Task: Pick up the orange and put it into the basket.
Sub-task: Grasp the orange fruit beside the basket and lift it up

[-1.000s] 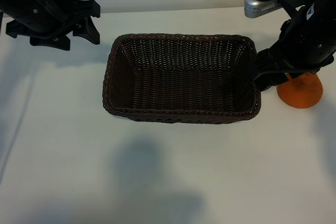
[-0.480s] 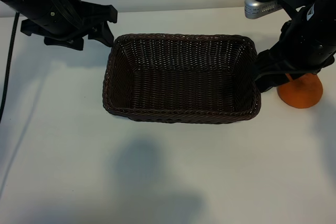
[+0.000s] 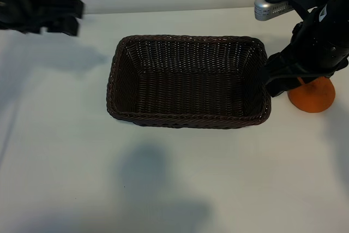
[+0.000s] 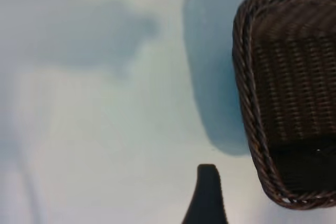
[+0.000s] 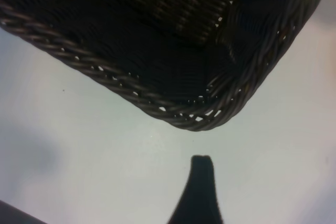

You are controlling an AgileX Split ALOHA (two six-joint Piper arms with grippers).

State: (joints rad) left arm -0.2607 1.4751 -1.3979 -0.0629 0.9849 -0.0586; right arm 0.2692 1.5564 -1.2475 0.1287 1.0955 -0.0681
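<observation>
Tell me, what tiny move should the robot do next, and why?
Probably shift the open left gripper further left, away from the basket. It is already moving that way and holds nothing; the right gripper is still.

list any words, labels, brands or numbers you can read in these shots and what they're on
None can be read.
The basket, the orange and the table carry no print.
A small pale mark on the right arm might be a label, but it is too small and blurred to read.
The two wrist views show only wicker, table and a dark fingertip, with no text.
</observation>
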